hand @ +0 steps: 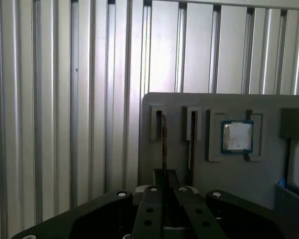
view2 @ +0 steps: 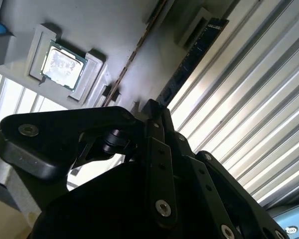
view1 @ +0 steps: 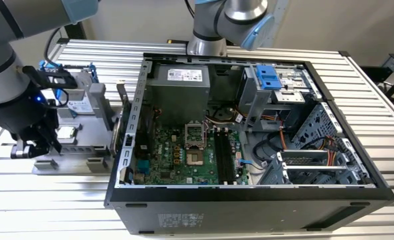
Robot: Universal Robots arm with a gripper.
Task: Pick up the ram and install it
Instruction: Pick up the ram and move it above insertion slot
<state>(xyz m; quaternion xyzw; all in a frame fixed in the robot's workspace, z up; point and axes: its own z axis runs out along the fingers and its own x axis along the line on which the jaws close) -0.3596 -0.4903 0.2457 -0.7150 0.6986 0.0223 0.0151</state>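
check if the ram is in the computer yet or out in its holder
Out: the ram is held in the gripper, just above the gray holder.

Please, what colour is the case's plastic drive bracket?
The drive bracket is blue, clearest in the exterior view.

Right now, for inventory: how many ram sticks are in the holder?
1: one stick in a slot of the holder; the other ram is held in the gripper. Others may be hidden.
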